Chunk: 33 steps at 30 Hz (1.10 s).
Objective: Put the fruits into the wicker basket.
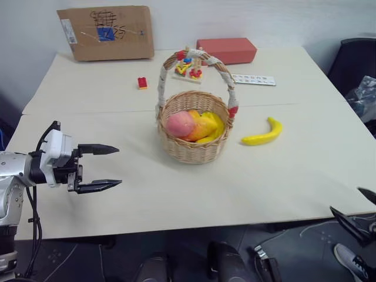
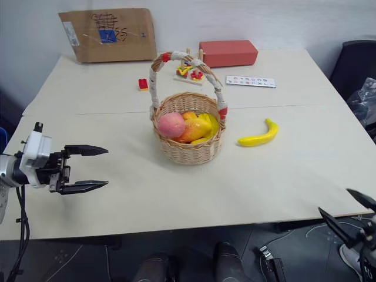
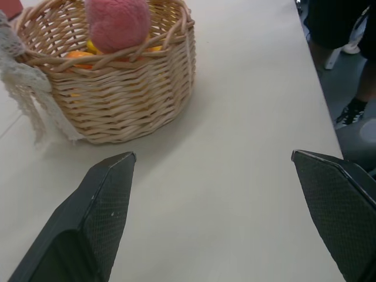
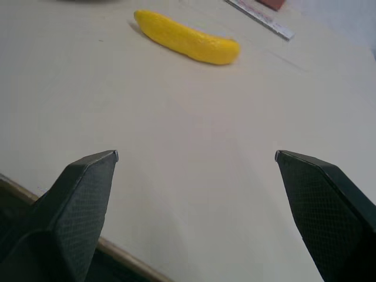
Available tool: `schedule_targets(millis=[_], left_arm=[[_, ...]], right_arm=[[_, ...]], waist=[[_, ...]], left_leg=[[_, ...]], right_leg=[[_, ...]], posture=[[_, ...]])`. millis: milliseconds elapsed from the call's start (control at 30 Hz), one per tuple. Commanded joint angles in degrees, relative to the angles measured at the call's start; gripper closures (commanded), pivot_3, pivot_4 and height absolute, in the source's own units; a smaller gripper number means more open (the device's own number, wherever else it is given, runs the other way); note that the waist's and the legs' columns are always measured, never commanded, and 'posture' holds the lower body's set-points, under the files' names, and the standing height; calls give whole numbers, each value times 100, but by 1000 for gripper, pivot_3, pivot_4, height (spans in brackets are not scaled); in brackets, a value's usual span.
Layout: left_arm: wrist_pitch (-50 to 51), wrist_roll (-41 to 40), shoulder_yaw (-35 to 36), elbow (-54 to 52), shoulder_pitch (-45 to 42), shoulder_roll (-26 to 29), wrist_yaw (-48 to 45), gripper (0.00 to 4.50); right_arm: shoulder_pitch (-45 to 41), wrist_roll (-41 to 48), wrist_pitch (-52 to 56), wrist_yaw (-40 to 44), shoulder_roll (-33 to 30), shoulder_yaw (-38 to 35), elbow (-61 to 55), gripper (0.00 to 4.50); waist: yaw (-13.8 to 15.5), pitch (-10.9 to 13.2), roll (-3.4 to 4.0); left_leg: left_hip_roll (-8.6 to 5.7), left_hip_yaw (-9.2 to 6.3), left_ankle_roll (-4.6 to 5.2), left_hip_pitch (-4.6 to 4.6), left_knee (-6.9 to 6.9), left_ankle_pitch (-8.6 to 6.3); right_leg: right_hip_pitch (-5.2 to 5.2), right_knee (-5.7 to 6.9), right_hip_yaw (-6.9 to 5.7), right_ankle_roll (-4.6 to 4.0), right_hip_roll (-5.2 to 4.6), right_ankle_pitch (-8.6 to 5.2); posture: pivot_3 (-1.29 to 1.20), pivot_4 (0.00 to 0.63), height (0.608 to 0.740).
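The wicker basket point(image 1: 194, 150) stands mid-table, its white-wrapped handle arching over it. Inside lie a pink peach point(image 1: 180, 124), an orange-red mango point(image 1: 201, 127) and a yellow fruit point(image 1: 215, 122). A banana point(image 1: 263, 133) lies on the table to the basket's right, also seen in the right wrist view as the banana point(image 4: 185, 38). My left gripper point(image 1: 117, 167) hovers open and empty over the table well left of the basket point(image 3: 117, 94), pointing toward it. My right gripper point(image 1: 346, 200) is open and empty at the table's front right edge, short of the banana.
At the back stand a cardboard box point(image 1: 106, 32), a red box point(image 1: 226, 50), a colourful stacking toy point(image 1: 189, 67), a tiny red block point(image 1: 142, 83) and a white strip point(image 1: 252, 79). A dark chair point(image 1: 355, 59) sits beyond the right edge.
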Motion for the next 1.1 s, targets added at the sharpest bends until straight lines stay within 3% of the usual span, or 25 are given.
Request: schedule_targets(millis=[33,200,367,600,700,867,1033,1100], left_arm=[[321,-395,182,-388,102,21,76,41],[450,-457,42,-601,0,-129,329,41],[567,-466,-83,-791,-134,-253,588,41],[687,-511,-34,-1005,-76,-278,815,41],[732,-544,27,-1179,74,-286,914,0],[837,-629,94,-1384,191,-280,1096,0],[938,-696,216,-1556,273,-268,1308,0],[955,-719,278,-1601,314,-266,1370,0]], right_arm=[[-1180,-381,692,-41,-678,778,225,0],[-3963,-1179,841,950,-930,2589,1661,0],[-6714,-2441,243,1407,-107,4102,3966,0],[-8152,-3381,-137,1390,550,4896,5885,0],[-8522,-3672,227,1272,714,5032,6404,591],[-8741,-3971,294,1294,770,5132,6668,2383],[-8710,-3762,-235,1905,689,4879,6524,4068],[-8717,-3415,-156,2393,670,4608,6339,4132]], waist=[[0,-1,2],[15,9,19],[4,19,34],[8,20,36],[-18,21,38],[-35,23,40],[-77,23,41],[-103,23,41]], left_leg=[[2,0,-1,-1,-2,0],[-5,-2,-23,-8,-6,4],[-17,-1,-17,-18,-5,8],[-19,12,-19,-43,-17,7],[-32,11,-17,-47,-17,6],[-20,8,-26,-45,-15,12],[-15,0,-34,-36,-15,20],[-13,-4,-34,-35,-16,20]], right_leg=[[-7,8,-1,-5,1,-3],[-24,33,-13,-23,24,-13],[-26,34,-15,-18,18,-10],[-37,31,-39,-21,12,-11],[-36,28,-40,-20,8,-11],[-35,30,-42,-20,15,-11],[-33,36,-35,-20,18,-11],[-33,37,-35,-20,18,-11]], posture=[[0,150,740],[0,150,740],[0,150,740],[0,150,740],[0,150,740],[0,150,740],[0,150,740],[0,150,740]])
